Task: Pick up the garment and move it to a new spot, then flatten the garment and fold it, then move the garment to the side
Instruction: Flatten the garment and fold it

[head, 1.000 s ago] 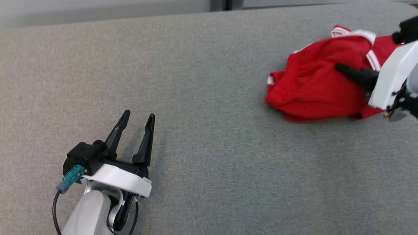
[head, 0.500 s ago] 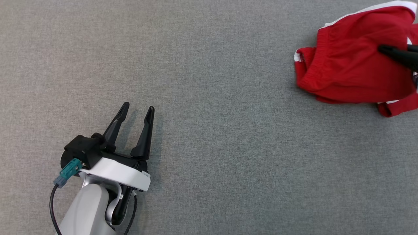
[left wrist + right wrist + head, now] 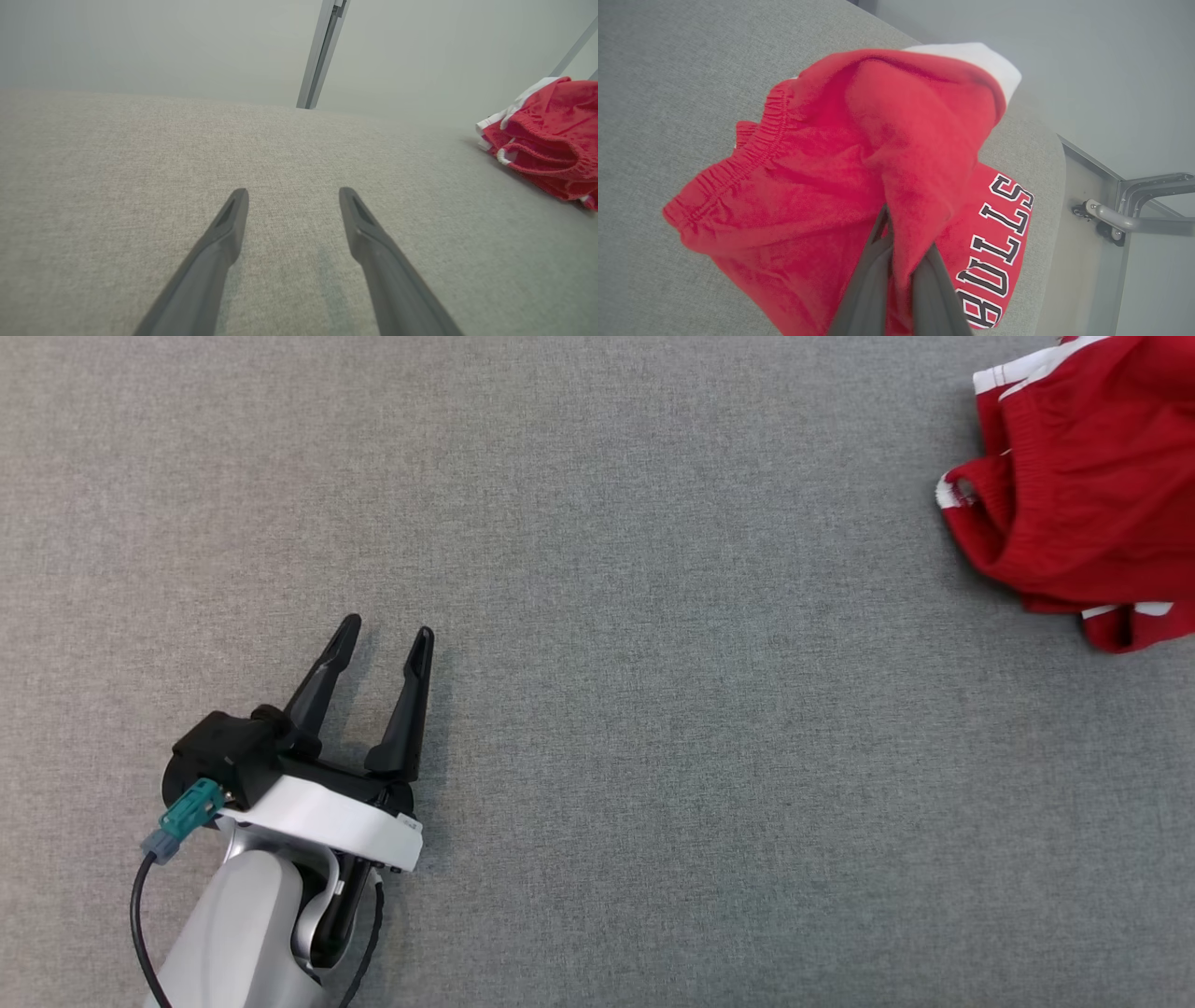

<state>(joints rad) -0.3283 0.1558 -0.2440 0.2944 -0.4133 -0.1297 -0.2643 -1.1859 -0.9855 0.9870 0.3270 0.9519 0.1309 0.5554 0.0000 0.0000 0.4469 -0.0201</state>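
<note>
The garment point(image 3: 1074, 495) is a pair of red shorts with white trim, bunched at the upper right of the head view. In the right wrist view the garment point(image 3: 822, 186) shows black-and-white "BULLS" lettering, and my right gripper point(image 3: 899, 242) is shut on a raised fold of its cloth. My left gripper point(image 3: 387, 627) rests low at the lower left of the table, open and holding nothing. In the left wrist view the left gripper point(image 3: 293, 191) stands wide apart over bare cloth surface, with the garment point(image 3: 556, 135) far off to the right.
The table point(image 3: 653, 709) is covered in grey fabric. Its rounded corner point(image 3: 1045, 154) lies close behind the garment, with a metal frame point(image 3: 1134, 205) beyond it. A metal post point(image 3: 322, 51) stands behind the table's far edge.
The head camera has tilted, so the table's far edge and my right gripper have left that view. The garment's bunch has changed shape and sits nearer the view's right edge.
</note>
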